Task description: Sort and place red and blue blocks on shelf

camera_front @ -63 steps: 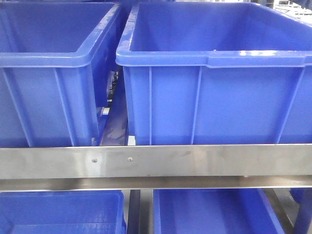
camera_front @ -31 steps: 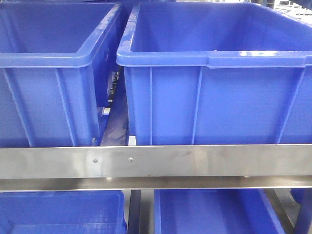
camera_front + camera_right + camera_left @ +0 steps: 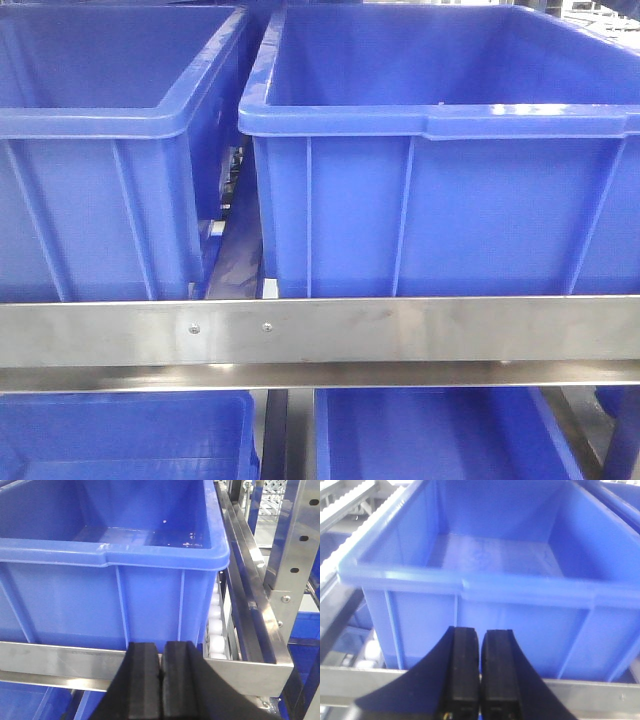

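Black left gripper (image 3: 480,672) and right gripper (image 3: 160,680): fingers pressed together, holding nothing, each facing blue bin (image 3: 520,615) at 12 o'clock behind steel shelf rail (image 3: 400,330).

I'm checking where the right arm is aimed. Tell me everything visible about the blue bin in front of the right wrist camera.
The blue bin is an open-topped, glossy plastic tub with a thick rolled rim and vertical ribs on its front wall. It sits upright and looks empty apart from small pale specks on its floor. It stands on the shelf, behind the steel front rail, with white rollers beside its right wall. The right pincer, jaws closed on nothing, is in front of it, not touching.
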Available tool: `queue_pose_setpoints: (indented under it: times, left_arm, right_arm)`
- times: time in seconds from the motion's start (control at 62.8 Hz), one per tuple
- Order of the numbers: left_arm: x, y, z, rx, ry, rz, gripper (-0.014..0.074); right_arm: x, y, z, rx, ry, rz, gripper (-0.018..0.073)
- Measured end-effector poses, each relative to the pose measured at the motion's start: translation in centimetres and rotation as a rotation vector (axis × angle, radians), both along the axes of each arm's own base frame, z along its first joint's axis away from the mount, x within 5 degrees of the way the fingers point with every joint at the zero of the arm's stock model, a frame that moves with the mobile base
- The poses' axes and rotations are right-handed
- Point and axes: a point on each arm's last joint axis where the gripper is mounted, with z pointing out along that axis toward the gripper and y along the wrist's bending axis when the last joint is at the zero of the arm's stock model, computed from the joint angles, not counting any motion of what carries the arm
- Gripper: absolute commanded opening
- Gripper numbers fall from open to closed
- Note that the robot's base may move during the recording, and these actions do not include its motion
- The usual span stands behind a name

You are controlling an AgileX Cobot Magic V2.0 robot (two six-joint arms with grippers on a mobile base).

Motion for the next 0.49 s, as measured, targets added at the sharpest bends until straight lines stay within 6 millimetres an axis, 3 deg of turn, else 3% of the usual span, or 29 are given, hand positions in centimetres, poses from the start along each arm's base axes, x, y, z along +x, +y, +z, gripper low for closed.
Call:
queue_pose_setpoints:
  times: [0.239,0.494]
  left_arm:
    - [-0.4,0.0,-2.0,-0.023,-0.003,-0.002,0.0125]
    - [-0.5,-0.1,-1.9,-0.071,-0.017,-0.003,0.0125]
  right_arm:
    - [0.0,0.0,0.0,0.0,0.0,0.0,0.0049]
    - [0.0,0.0,0.0,0.0,0.0,0.0,0.0049]
